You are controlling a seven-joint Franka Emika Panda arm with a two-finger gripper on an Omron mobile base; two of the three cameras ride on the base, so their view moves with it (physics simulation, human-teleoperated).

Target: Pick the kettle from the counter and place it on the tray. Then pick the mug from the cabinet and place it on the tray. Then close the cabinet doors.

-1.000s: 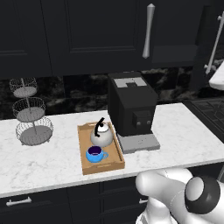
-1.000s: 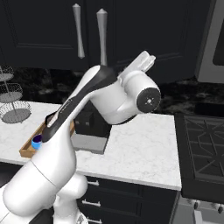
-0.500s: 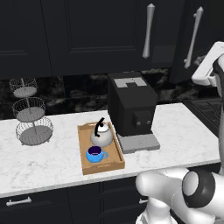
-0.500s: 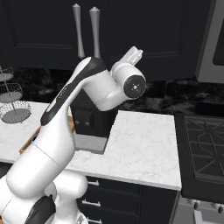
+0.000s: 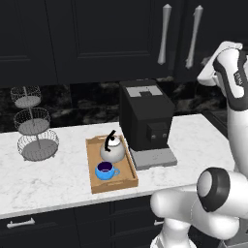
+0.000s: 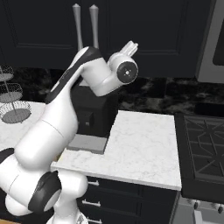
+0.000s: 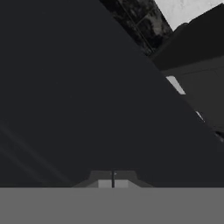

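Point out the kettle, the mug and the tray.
kettle [image 5: 113, 151], left base view, on its silver body.
mug [image 5: 104, 171], left base view, on its blue rim.
tray [image 5: 114, 187], left base view, on its near wooden rim.

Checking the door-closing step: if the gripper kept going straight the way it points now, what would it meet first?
Most likely the flat black front of the cabinet doors, which spreads dark just ahead of the shut gripper. How much gap remains is unclear.

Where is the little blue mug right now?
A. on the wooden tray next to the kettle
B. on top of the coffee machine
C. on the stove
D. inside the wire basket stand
A. In the left base view the mug sits on the tray, just in front of the kettle.
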